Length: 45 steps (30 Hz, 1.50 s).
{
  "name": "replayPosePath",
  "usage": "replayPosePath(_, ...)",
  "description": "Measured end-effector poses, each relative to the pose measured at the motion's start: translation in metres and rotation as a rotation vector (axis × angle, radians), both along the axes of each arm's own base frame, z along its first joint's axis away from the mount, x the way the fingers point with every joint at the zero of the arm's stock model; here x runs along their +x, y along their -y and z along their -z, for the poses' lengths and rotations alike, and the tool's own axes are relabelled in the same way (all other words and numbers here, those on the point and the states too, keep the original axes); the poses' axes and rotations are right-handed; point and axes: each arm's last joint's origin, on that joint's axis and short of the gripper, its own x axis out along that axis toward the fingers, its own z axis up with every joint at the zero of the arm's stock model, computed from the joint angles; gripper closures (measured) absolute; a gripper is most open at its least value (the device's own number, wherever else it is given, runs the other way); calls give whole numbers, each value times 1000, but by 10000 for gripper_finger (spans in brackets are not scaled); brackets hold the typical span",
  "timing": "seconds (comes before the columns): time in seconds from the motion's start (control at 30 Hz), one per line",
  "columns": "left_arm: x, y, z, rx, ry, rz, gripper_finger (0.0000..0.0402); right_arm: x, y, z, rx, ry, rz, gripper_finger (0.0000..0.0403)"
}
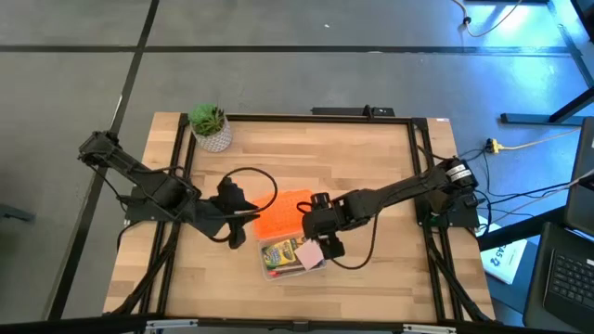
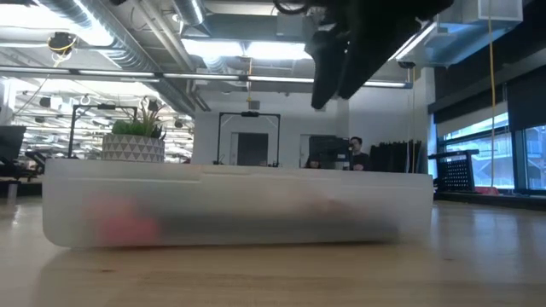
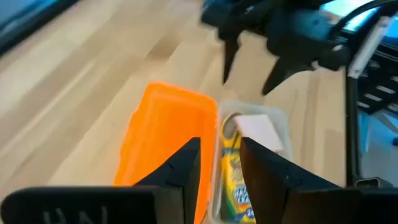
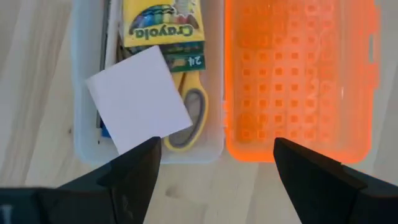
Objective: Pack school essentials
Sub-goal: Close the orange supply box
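The clear case [image 4: 81, 124] lies open on the table, its orange perforated lid [image 4: 298, 74] flat beside it. Inside lie the green-and-yellow crayon box [image 4: 165, 28], yellow-handled scissors [image 4: 189, 121], thin pencils [image 4: 107, 43], a bit of blue eraser [image 4: 104, 131] and, on top, the pale pink note pad [image 4: 140, 99]. My right gripper [image 4: 216, 146] hovers wide open above the case's end [image 1: 320, 243]. My left gripper [image 3: 221, 146] is at the lid's left side [image 1: 249, 225], its fingers a narrow gap apart. It does not touch the lid [image 3: 165, 137].
A green potted plant [image 1: 212, 127] stands near the table's far left corner. A black cable [image 1: 251, 176] loops over the table by the left arm. In the low view the case [image 2: 239, 209] fills the foreground, with the right gripper [image 2: 337, 60] above it. Bare wood lies to the right.
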Motion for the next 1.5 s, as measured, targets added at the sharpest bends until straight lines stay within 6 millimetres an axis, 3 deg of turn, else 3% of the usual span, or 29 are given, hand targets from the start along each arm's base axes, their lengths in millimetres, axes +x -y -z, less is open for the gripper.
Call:
replayPosePath(0.2, -7, -4, 11, -139, -50, -163, 296, 2, 20, 3, 12, -29, 92, 108)
replayPosePath(0.43, -6, -2, 30, -297, -31, -269, 296, 7, 38, 2, 91, -48, 118, 199)
replayPosePath(0.73, -6, 18, 77, -355, 15, -74, 296, 8, 56, 3, 87, -62, 192, 306)
replayPosePath(1.03, -16, 34, 134, -397, 1, 31, 296, 7, 96, 14, 0, -70, 369, 389)
replayPosePath(1.3, -3, 49, 169, -348, -63, 74, 296, -6, 125, 45, 22, -145, 450, 386)
replayPosePath(1.5, 1, 53, 190, -355, -137, 63, 296, -8, 135, 64, 51, -99, 428, 398)
